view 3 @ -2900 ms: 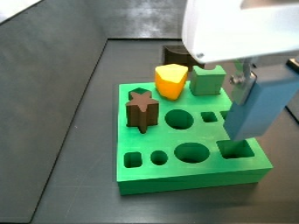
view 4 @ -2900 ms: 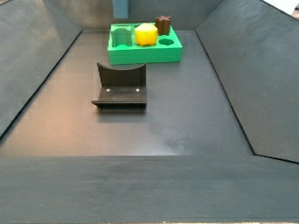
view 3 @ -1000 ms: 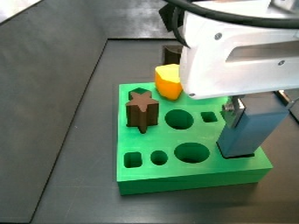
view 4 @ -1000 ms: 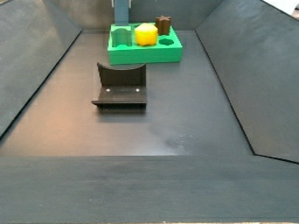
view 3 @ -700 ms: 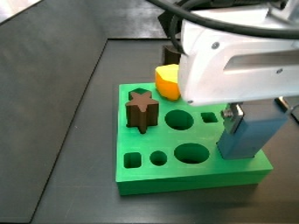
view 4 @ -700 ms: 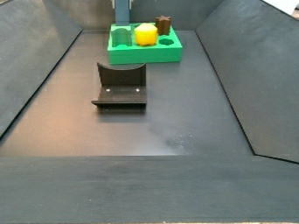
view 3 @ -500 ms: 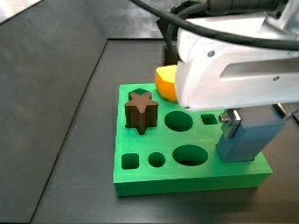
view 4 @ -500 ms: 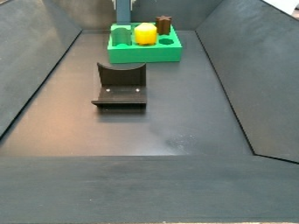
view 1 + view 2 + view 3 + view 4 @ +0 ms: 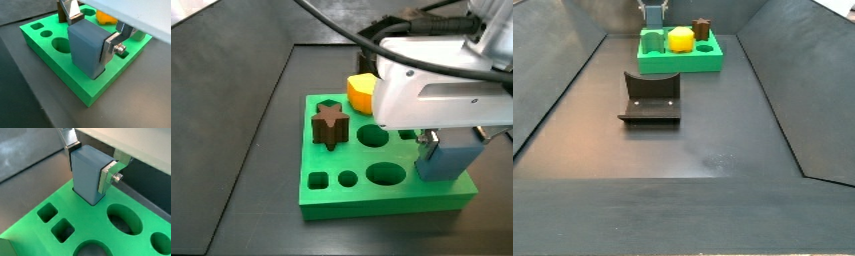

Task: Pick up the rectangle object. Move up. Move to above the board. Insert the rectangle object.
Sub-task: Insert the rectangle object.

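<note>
The gripper (image 9: 90, 30) stood directly over one corner of the board (image 9: 73, 82), pointed straight down, its white housing filling much of a side view (image 9: 445, 95). Its jaws were closed on the rectangle object (image 9: 87, 50), one silver finger (image 9: 111, 42) flat against a narrow face of the block and the opposite finger (image 9: 69, 12) against the other narrow face. In both wrist views the block hung upright between the plates, held near its upper end (image 9: 90, 173).

The lower end of the rectangle object had entered the board's surface at the corner hole; in a side view (image 9: 449, 158) its base sat below the green top face, with most of its height above the slab. Whether it had reached the bottom of the hole could not be told.

Elsewhere on the board (image 9: 372, 185) a brown star piece (image 9: 330, 124) stood upright in its hole, and a yellow piece (image 9: 362, 92) stood near the far edge, partly hidden by the gripper housing. A round hole (image 9: 374, 134) and a larger oval hole (image 9: 388, 176) lay open between the star and the block, with two small holes (image 9: 331, 181) near the front edge.

In the distant side view the board (image 9: 680, 62) sat at the far end of the dark floor, with the fixture (image 9: 651, 97) just in front of it. The gripper (image 9: 655, 12) appeared there only as a small shape above the board's far corner.
</note>
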Motion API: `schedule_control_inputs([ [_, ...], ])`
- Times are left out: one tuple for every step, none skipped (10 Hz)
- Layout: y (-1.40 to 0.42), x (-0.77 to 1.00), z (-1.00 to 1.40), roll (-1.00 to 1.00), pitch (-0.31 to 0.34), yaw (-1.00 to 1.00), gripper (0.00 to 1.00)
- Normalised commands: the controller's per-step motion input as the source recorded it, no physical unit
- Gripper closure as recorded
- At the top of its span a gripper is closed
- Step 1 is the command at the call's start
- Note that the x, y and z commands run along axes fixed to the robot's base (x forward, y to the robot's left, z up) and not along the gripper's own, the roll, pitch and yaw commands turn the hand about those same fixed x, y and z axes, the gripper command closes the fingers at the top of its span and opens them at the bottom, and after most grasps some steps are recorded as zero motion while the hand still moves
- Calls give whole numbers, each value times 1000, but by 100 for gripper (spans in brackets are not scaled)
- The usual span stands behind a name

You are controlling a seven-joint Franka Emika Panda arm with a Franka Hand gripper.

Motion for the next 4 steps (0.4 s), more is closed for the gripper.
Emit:
schedule_control_inputs([
  [223, 789, -471, 10, 394, 0, 100],
  [220, 723, -506, 94, 340, -117, 100],
  [86, 60, 0, -83, 104, 0, 100],
  [0, 37, 0, 0, 37, 0, 100],
])
